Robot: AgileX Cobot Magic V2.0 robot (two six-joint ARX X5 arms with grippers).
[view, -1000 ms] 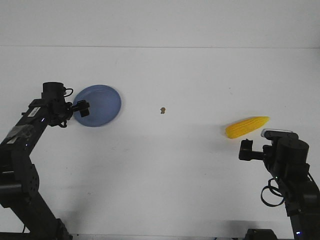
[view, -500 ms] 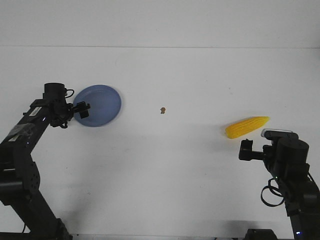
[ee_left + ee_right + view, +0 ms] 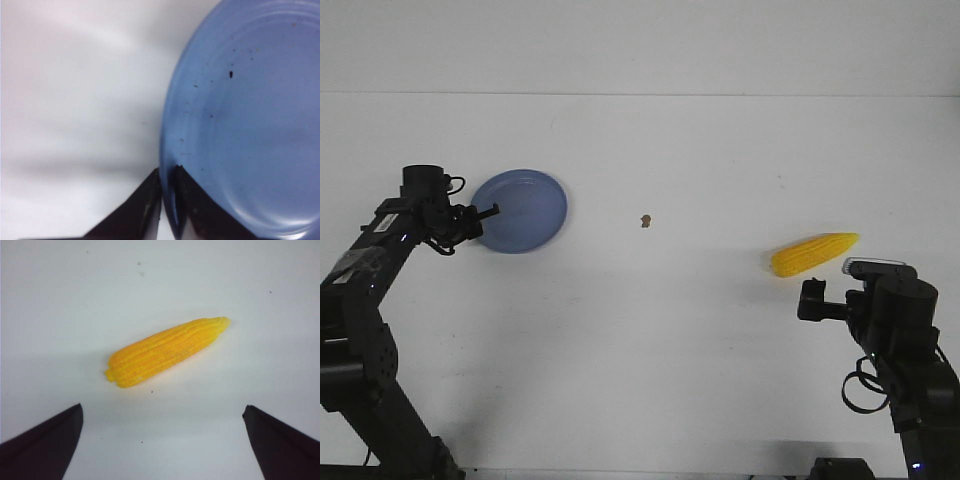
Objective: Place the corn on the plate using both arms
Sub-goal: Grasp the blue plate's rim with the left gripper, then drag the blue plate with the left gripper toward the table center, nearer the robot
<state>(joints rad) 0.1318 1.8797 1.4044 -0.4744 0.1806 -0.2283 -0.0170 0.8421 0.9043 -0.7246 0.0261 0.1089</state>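
The corn (image 3: 813,253) lay at the table's right, tip pointing to two o'clock, the right gripper (image 3: 162,440) wide before it, while the left gripper (image 3: 167,187) pinched the plate's (image 3: 525,210) edge.

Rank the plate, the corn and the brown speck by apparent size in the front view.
1. plate, the largest.
2. corn, about as long as the plate is wide but much slimmer.
3. brown speck, by far the smallest.
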